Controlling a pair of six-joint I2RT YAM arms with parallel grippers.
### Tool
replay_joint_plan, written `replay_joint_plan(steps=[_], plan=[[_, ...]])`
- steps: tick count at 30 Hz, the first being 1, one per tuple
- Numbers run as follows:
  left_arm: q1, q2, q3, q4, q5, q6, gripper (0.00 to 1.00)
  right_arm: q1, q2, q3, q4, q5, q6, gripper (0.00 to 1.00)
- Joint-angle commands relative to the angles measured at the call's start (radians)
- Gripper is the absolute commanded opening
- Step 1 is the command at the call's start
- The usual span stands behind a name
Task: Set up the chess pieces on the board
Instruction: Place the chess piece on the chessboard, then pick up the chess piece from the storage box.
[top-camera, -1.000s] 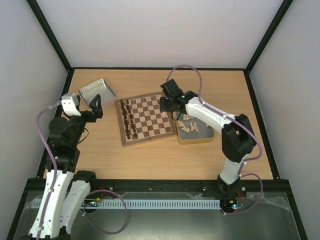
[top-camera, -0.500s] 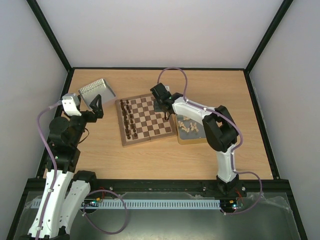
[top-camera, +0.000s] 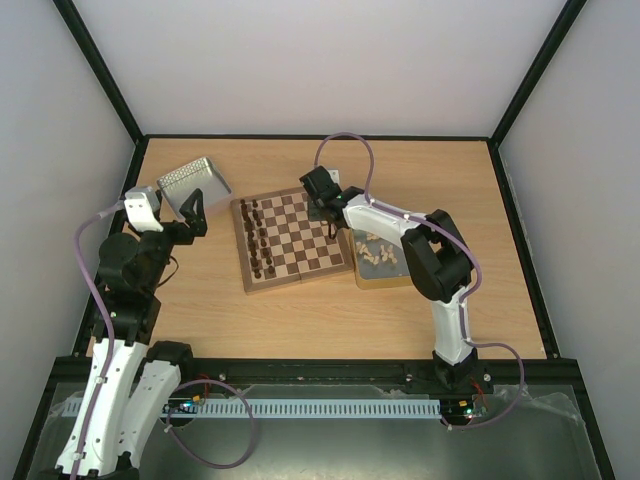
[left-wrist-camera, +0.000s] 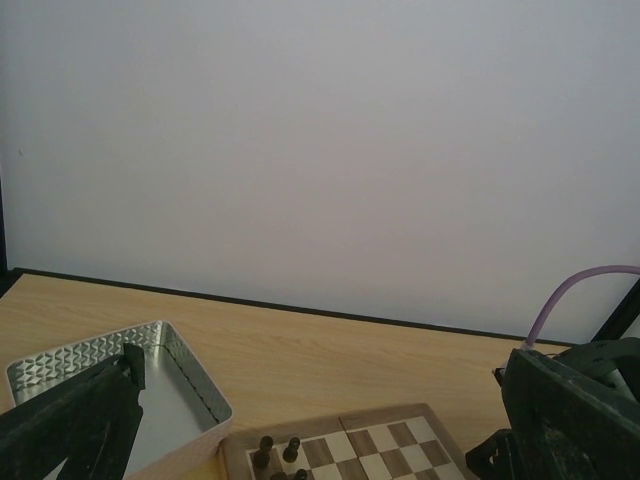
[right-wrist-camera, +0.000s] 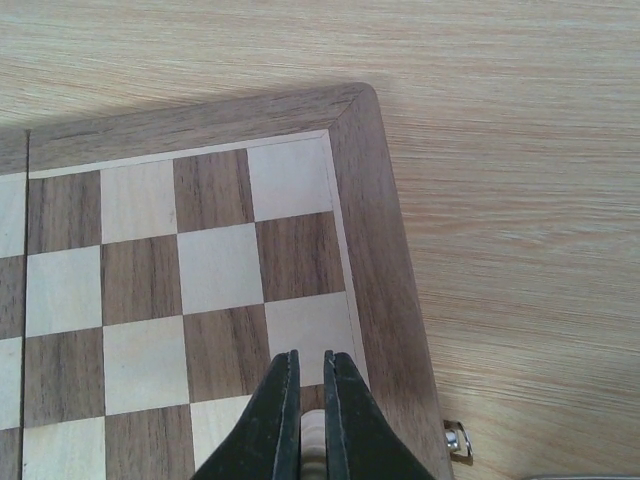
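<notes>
Piece (right-wrist-camera: 312, 438): cream, pinched low between the right fingers, only a sliver showing in the wrist view, so type not readable
Pieces (top-camera: 378, 250): the rest of the cream set, loose in the tin (top-camera: 390, 283) just beside the board's right edge
Board (top-camera: 300, 240): dark pieces (top-camera: 258, 240) lined up on the two left files; squares under the wrist camera bare, no cream piece standing there in either view
Right gripper (right-wrist-camera: 310, 358): fingers drawn almost together, a thin gap left, clamped on the piece; poised over the edge file on the tin side, a few squares short of the far corner; height above the wood hard to judge
Change: a second ago sat further right, nearer the tin, with the elbow swung wide; half a second ago already over the board's right edge; hardly shifted since
Meaning: carry from tin to board looks finished, slowing suggests lining up on a square; likely the first cream piece to go down, most of the task ahead
Next: probably a short descent, then release with the piece upright and centred in its square
Risk: small piece, narrow grip, easy to tip or drag on opening
Left gripper (top-camera: 193, 212): spread wide, holding nothing, parked next to the empty tin (top-camera: 195, 180) off the board's left side, unmoved across the second
</notes>
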Motion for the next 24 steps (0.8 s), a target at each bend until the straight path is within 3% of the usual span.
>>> replay_joint_plan(steps=[1,16,24], plan=[[-0.004,0.005,-0.011,0.012,-0.010,0.016,1.00,0.001,0.019,0.015,-0.004,0.037,0.004,0.06],[-0.004,0.009,-0.011,0.014,-0.004,0.013,1.00,-0.001,-0.071,0.089,-0.064,0.009,0.022,0.39],[-0.004,0.023,-0.007,0.018,0.000,0.014,1.00,-0.059,-0.343,-0.178,-0.051,0.057,0.061,0.43]])
